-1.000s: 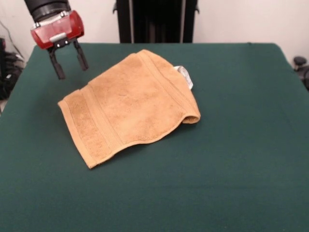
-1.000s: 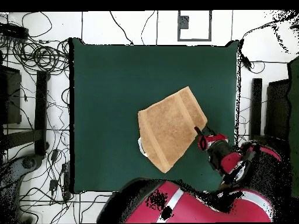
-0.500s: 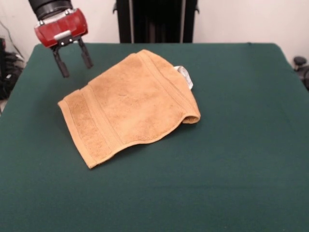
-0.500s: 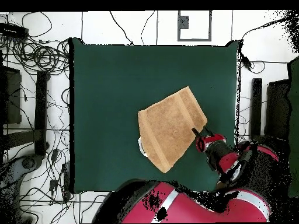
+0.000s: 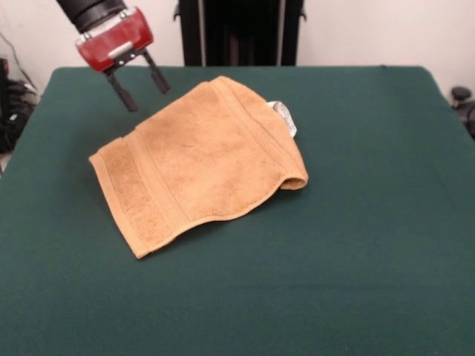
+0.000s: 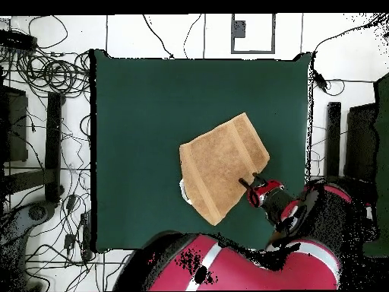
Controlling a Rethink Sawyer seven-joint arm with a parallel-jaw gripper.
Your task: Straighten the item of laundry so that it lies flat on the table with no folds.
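The item of laundry (image 5: 204, 163) is a golden-tan towel folded over on itself, with a rolled fold at its right end and a white tag (image 5: 284, 116) poking out behind. It lies on the dark green table (image 5: 371, 222). My gripper (image 5: 146, 92) hangs open above the towel's far left edge, with nothing between its black fingers (image 5: 125, 95). In the overhead view the gripper (image 6: 247, 191) sits over the towel's (image 6: 220, 167) lower right edge.
Cables (image 6: 45, 72) and dark equipment lie on the floor left of the table in the overhead view. A black stand (image 5: 241, 30) rises behind the table's far edge.
My gripper has moved right in the front view, from beside the towel's left corner to over its far edge. It stays open. The towel has not moved.
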